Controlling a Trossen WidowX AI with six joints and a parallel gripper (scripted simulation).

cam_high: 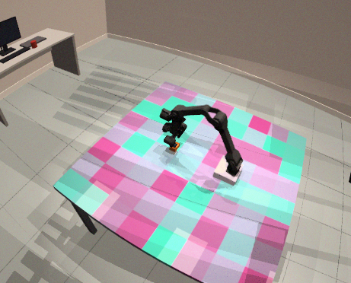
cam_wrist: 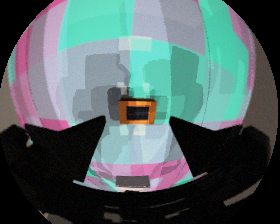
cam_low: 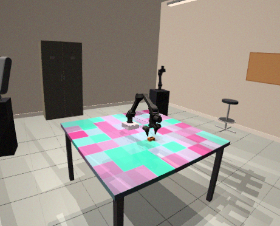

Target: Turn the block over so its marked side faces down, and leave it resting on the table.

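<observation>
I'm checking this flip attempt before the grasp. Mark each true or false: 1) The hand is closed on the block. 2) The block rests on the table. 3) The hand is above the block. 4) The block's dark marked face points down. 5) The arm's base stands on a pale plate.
1) False: the hand is open and holds nothing; the block lies between and beyond its fingertips.
2) True: the block sits on the checkered table.
3) True: in the exterior view the hand hangs just over the block.
4) False: the wrist view shows the dark face, framed in orange, facing up toward the camera.
5) True: the arm stands on a pale plate.
</observation>
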